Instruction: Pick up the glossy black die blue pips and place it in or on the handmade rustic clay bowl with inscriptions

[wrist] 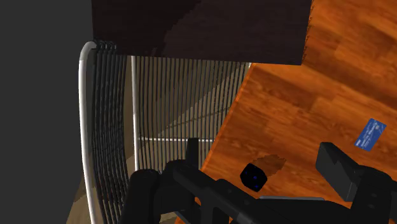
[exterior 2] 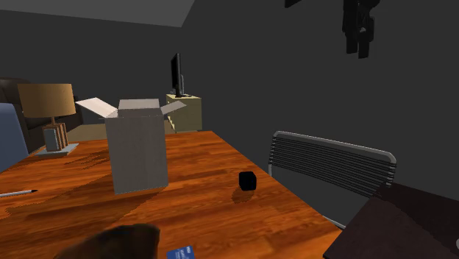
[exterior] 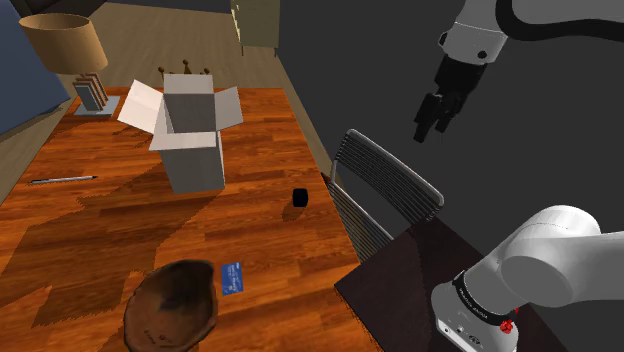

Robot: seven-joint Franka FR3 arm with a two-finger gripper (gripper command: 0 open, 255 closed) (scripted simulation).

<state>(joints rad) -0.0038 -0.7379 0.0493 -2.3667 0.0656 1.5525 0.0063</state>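
Observation:
The small black die (exterior: 299, 198) sits on the wooden table (exterior: 110, 215) near its edge by the chair; it also appears in the second exterior view (exterior 2: 248, 180). The wrist view shows blue on the die (wrist: 253, 176), far below and between the fingers. The dark brown clay bowl (exterior: 172, 305) rests at the table's near end, and its rim shows low in the second exterior view (exterior 2: 110, 243). My gripper (exterior: 432, 118) hangs open and empty, high above the chair, up and to the right of the die in the shoulder view. It also shows in the second exterior view (exterior 2: 359, 44) and the wrist view (wrist: 259, 147).
A tall open cardboard box (exterior: 190, 135) stands mid-table behind the die. A blue card (exterior: 232, 276) lies beside the bowl. A slatted chair (exterior: 385, 190) is against the table edge below the gripper. A lamp (exterior: 65, 40) and a pen (exterior: 62, 179) are at the far side.

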